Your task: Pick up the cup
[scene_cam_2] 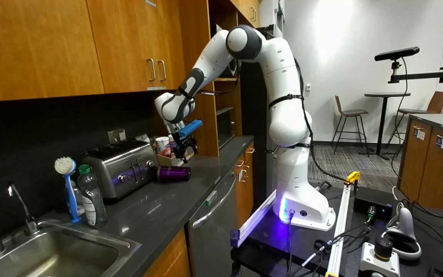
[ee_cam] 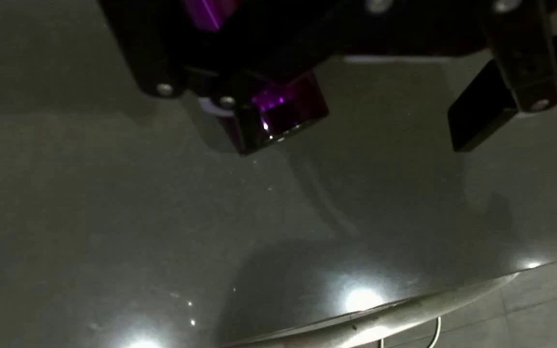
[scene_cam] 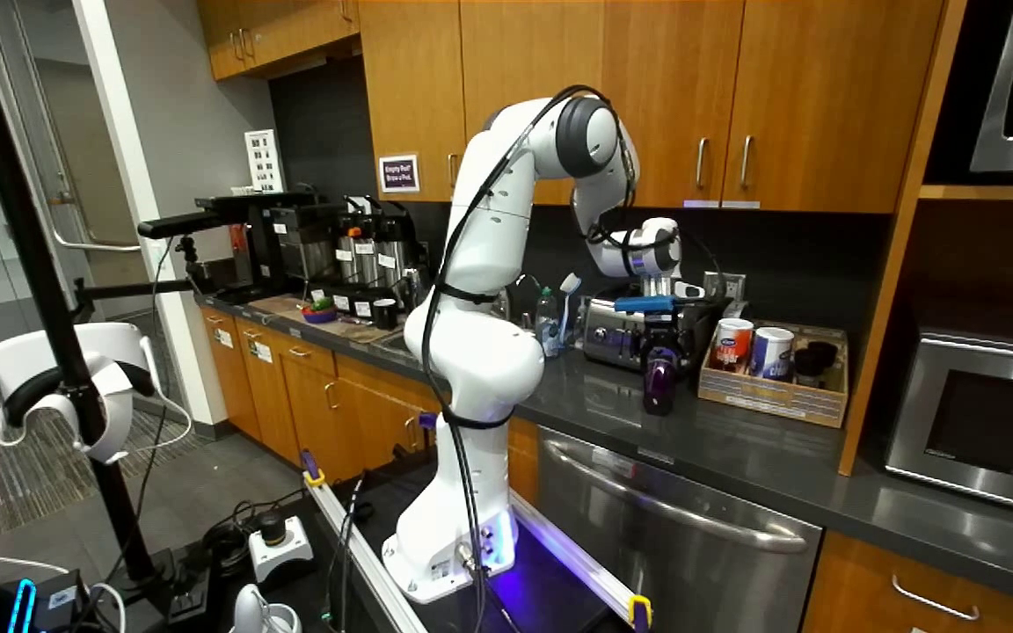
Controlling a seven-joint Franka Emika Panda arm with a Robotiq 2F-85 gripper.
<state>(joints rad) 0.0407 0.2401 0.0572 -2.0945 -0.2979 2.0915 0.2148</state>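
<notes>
The gripper (ee_cam: 359,124) has its fingers (ee_cam: 482,108) wide apart. Just beneath, in an exterior view, the cup (scene_cam_2: 174,174) lies on its side: slim, glossy purple (nearly black at one end). In the wrist view a finger hides its middle; contact is unclear. Beyond, only exterior views show the toaster (scene_cam_2: 108,165).
</notes>
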